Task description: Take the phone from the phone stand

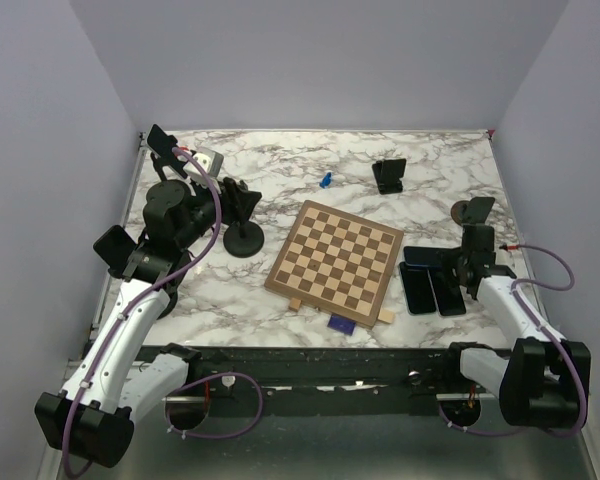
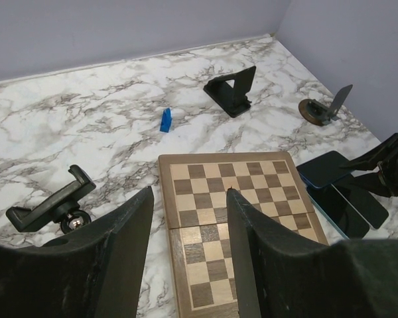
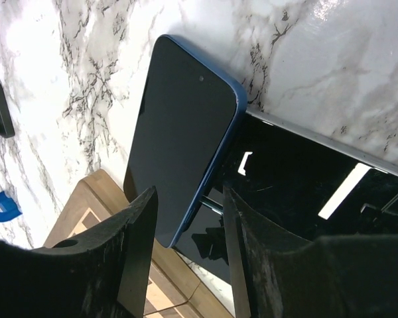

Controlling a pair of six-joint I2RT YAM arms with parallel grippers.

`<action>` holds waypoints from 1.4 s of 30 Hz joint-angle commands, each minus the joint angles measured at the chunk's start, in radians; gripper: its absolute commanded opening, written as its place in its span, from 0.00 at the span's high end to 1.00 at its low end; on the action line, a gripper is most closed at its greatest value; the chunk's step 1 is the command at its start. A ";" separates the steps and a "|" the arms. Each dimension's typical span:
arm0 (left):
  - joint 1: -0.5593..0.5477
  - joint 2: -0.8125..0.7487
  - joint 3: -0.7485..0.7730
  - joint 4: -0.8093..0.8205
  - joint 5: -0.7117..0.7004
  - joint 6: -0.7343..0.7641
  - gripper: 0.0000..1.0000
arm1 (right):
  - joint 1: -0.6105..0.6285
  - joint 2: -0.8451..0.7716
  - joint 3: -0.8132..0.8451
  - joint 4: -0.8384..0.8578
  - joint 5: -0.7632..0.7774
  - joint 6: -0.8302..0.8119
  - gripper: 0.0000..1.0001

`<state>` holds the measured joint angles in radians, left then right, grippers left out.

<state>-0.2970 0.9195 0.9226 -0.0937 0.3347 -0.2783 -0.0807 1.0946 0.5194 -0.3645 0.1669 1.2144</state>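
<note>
Judged as carry-off: has phone's long edge between jaws of right gripper (image 3: 189,199), jaws part open, tilted partly over other phones (image 3: 298,179) near right edge of bench (image 1: 280,150). Next calls for lowering it flat, clear of stand (image 1: 472,212). Shows stand bare from top and left wrist. Shows left gripper (image 2: 189,199) half open, empty, only from left wrist.

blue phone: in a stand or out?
Out. The blue phone lies tilted across two dark phones, one edge between the right hand's open fingers.
</note>
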 commanded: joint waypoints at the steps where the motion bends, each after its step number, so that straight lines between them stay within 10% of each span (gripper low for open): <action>1: -0.005 0.004 0.023 0.011 0.028 -0.007 0.44 | -0.007 0.016 -0.037 0.087 -0.005 0.027 0.49; 31: -0.005 0.032 0.027 0.008 0.032 -0.009 0.44 | -0.013 0.272 0.035 0.393 0.001 -0.037 0.64; 38: -0.005 0.022 0.027 -0.001 0.005 -0.009 0.43 | -0.013 0.211 0.130 0.265 -0.089 -0.284 0.47; 42: -0.005 0.003 0.025 -0.012 -0.048 -0.010 0.27 | -0.014 0.150 0.190 0.189 -0.256 -0.532 0.29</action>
<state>-0.2970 0.9497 0.9226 -0.0967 0.3443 -0.2794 -0.0875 1.3037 0.6380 -0.0772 0.0814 0.9607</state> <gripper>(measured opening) 0.629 0.661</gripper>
